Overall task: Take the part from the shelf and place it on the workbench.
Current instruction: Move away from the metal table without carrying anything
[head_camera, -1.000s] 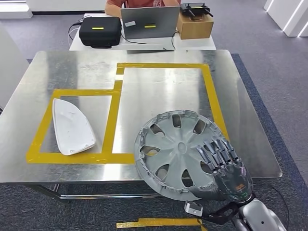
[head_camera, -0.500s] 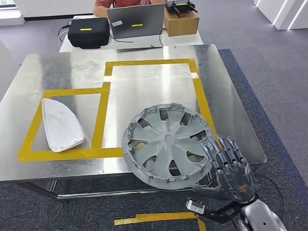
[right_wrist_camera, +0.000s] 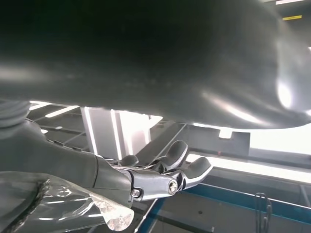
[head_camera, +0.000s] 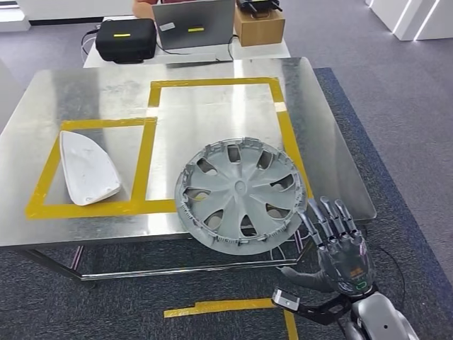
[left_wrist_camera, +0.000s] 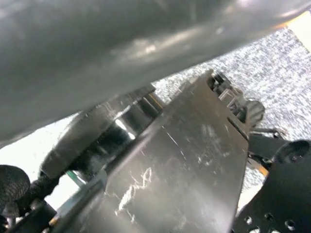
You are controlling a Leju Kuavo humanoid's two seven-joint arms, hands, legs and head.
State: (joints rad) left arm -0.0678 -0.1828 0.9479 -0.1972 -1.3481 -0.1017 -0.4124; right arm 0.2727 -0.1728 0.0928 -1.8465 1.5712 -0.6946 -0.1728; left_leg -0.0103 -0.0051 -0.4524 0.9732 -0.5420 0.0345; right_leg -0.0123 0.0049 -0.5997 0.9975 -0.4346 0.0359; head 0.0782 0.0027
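A grey wheel cover (head_camera: 241,195) lies flat on the steel workbench (head_camera: 96,92), over the near right corner of the large yellow tape frame (head_camera: 214,83). Its near rim juts slightly past the table's front edge. My right hand (head_camera: 339,248) hovers off the front right of the table, fingers spread and pointing up, just apart from the cover's rim and holding nothing. Its thumb reaches in below the table edge. In the right wrist view the fingers (right_wrist_camera: 176,170) extend under a dark, blurred surface.
A white curved part (head_camera: 85,168) lies in the smaller tape frame on the left. Behind the bench, a second table holds a laptop (head_camera: 195,25), a black case (head_camera: 126,39) and a cardboard box (head_camera: 259,25), with a person (head_camera: 141,6) seated there. Yellow tape (head_camera: 224,307) marks the carpet.
My right hand has let go of the wheel cover and drawn back off its rim; the cover now rests on the bench. The camera has shifted, so the whole scene sits differently.
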